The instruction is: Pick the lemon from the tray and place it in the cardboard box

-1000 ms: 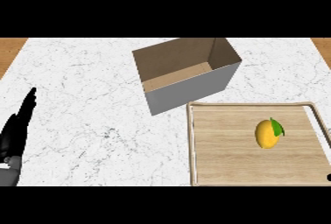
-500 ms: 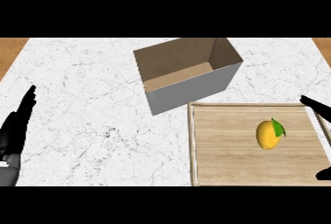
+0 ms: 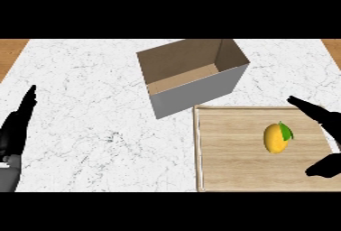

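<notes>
White marble-patterned counter point(image 3: 93, 131) fills most of the head view, with strips of brown wooden surface point(image 3: 12, 52) showing at the upper left and upper right corners. Near the top centre stands an open brown cardboard box with grey outer walls point(image 3: 196, 97), turned at an angle to the counter's edges; its interior shows only a bare floor. Just beside the box's lower right corner lies a light wooden rectangular tray with a raised rim point(image 3: 199, 149), reaching to the view's right and lower edges. On the tray's right half rests the yellow oval lemon with a green leaf point(image 3: 276, 138), apart from the rim on every side and untouched. At the view's right edge the black right hand point(image 3: 318, 115) reaches in over the tray, spread wide: straight fingers extend above and to the right of the lemon, and the thumb point(image 3: 324, 166) lies below and to its right. At the left edge the black left hand point(image 3: 16, 128) rests on its grey forearm point(image 3: 6, 177), fingers straight and together, pointing up.
</notes>
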